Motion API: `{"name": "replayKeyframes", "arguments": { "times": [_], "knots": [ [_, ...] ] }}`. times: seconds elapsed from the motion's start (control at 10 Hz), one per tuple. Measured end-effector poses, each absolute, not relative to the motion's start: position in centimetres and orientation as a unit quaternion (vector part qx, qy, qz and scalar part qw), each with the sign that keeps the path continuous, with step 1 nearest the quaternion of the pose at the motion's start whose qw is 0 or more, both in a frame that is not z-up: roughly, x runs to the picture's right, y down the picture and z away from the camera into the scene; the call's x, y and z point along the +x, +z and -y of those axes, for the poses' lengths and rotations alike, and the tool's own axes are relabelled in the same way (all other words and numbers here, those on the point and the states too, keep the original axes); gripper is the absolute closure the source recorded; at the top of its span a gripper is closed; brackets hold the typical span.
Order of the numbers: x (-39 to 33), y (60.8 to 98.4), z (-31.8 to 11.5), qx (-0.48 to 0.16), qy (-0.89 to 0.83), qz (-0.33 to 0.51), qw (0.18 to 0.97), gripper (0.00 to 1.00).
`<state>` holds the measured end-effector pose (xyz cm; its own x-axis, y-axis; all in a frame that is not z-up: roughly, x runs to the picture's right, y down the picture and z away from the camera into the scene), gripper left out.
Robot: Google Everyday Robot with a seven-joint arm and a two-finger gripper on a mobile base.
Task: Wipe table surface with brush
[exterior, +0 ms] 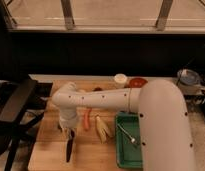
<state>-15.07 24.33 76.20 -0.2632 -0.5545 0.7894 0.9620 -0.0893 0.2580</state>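
Tool (67, 132) hides brush (69, 149) top — tray (127, 159) cropped.
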Motion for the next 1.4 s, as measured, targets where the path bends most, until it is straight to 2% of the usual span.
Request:
{"name": "replayKeyframes", "arguments": {
  "times": [0.3, 0.7, 0.9, 1.2, 1.4],
  "knots": [
    [-13.0, 76.9, -23.7, -0.279, -0.687, 0.375, 0.557, 1.0],
    [-13.4, 81.3, -18.5, -0.276, -0.712, 0.354, 0.54, 1.0],
    [-15.9, 82.7, -16.8, -0.258, -0.73, 0.357, 0.522, 1.0],
    [-19.7, 82.2, -17.4, -0.234, -0.745, 0.379, 0.497, 1.0],
    [-20.6, 80.5, -19.7, -0.226, -0.74, 0.401, 0.49, 1.0]
  ]
}}
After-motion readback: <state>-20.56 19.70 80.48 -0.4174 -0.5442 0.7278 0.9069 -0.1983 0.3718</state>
